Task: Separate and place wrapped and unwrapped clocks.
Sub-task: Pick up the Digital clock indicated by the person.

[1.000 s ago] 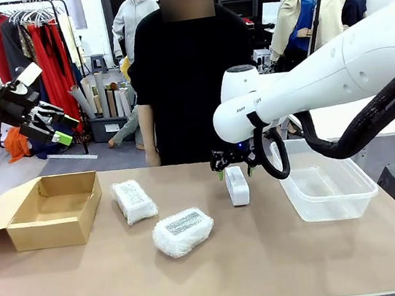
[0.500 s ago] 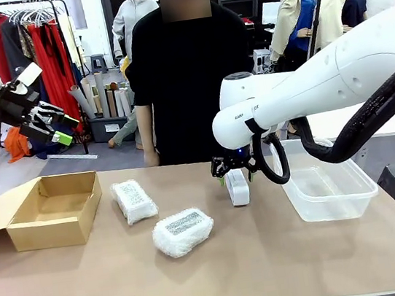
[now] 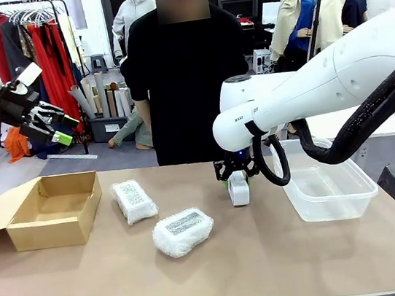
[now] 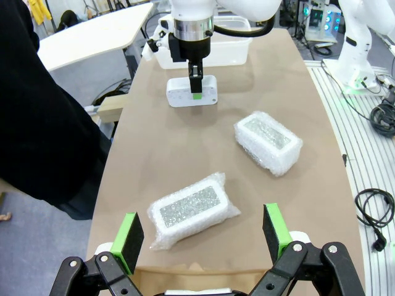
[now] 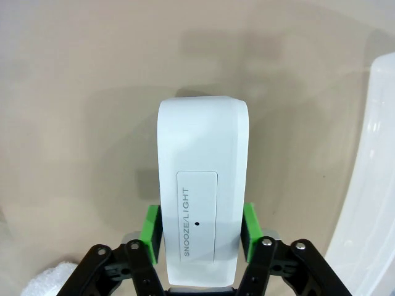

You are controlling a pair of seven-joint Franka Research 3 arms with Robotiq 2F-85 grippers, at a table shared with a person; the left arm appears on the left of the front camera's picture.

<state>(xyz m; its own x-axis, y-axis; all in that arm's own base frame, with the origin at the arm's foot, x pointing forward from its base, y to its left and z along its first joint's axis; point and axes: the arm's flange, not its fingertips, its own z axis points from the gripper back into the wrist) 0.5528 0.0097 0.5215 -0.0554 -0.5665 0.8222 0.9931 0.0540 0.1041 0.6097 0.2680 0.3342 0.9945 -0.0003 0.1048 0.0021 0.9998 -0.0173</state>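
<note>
Count on worktop [image 3: 287, 260]: two wrapped clocks, one bare clock, one cardboard box, one clear tub.

Positions: far wrapped clock [image 3: 133, 200] lies just right of the cardboard box [image 3: 48, 234]. The near wrapped clock [image 3: 183, 232] lies centre. The bare clock [image 3: 238, 189] stands on edge just left of the clear tub [image 3: 331, 209].

Right pincer [image 3: 237, 179] is over the bare clock. Right wrist view: green pads [image 5: 153, 225] press both its sides, and the top reads SNOOZE/LIGHT, unreadable from front.

Left pincer [image 3: 59, 129] hangs high at far left, wide, empty. Its wrist view shows both labels face up.
</note>
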